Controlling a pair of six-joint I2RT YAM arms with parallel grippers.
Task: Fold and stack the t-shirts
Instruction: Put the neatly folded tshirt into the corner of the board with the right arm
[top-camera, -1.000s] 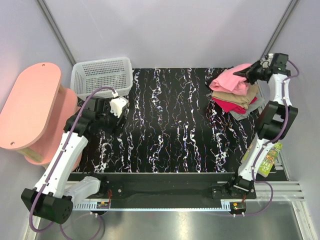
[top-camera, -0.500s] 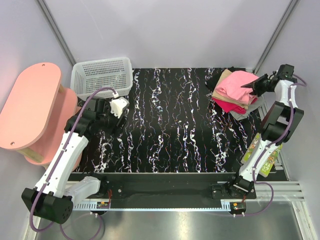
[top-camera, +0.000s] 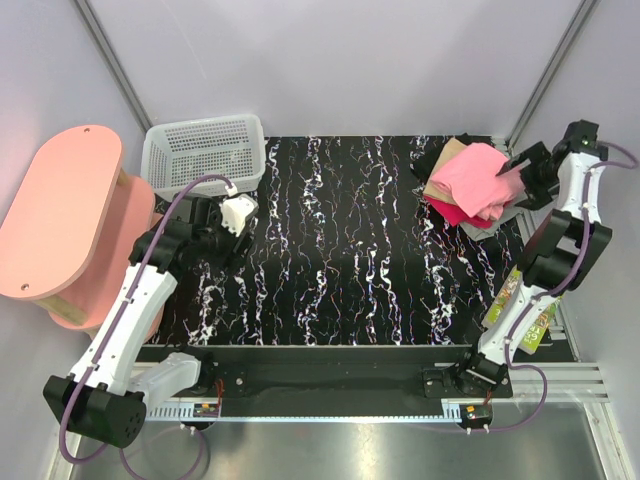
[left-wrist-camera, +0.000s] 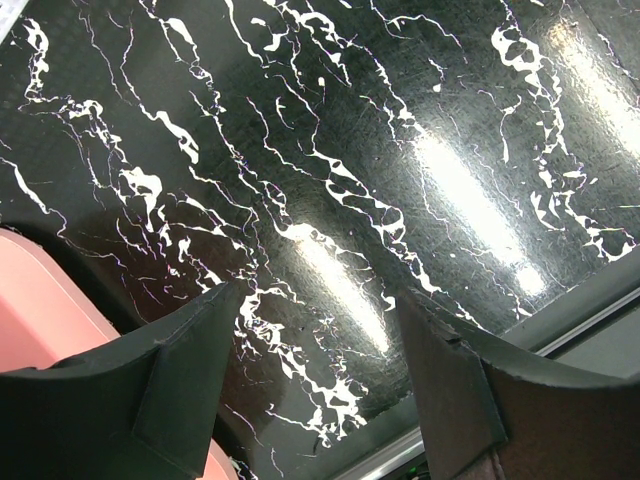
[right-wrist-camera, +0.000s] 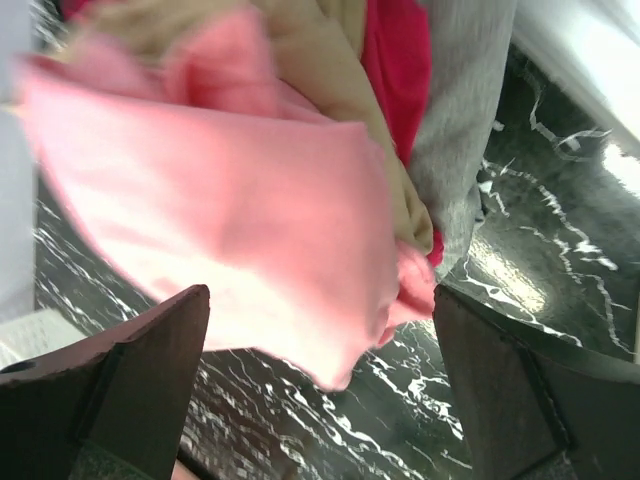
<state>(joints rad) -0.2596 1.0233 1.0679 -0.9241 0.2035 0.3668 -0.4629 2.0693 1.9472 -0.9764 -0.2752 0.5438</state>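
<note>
The t-shirts lie in a stack at the table's far right. The bright pink shirt (top-camera: 470, 180) is on top, loosely folded, over tan (top-camera: 437, 188), red (top-camera: 455, 212) and grey (top-camera: 487, 228) ones, with black (top-camera: 426, 165) at the back. My right gripper (top-camera: 518, 178) hovers just right of the stack, open, holding nothing. In the right wrist view the pink shirt (right-wrist-camera: 230, 200) hangs over the tan (right-wrist-camera: 310, 40), red (right-wrist-camera: 395, 60) and grey (right-wrist-camera: 460, 100) layers, its drooping edge above the right gripper (right-wrist-camera: 320, 300). My left gripper (top-camera: 232, 222) is open over bare table (left-wrist-camera: 330, 150), left gripper (left-wrist-camera: 320, 300) empty.
A white mesh basket (top-camera: 205, 150) stands at the back left. A pink oval-topped stool (top-camera: 60, 215) is beside the table's left edge. A green book (top-camera: 535, 320) lies by the right arm at the right edge. The table (top-camera: 340, 250) is black marble-patterned.
My right gripper opened and let go of the pink shirt, which now rests on the stack, and drew back to the right. The left arm stayed still.
</note>
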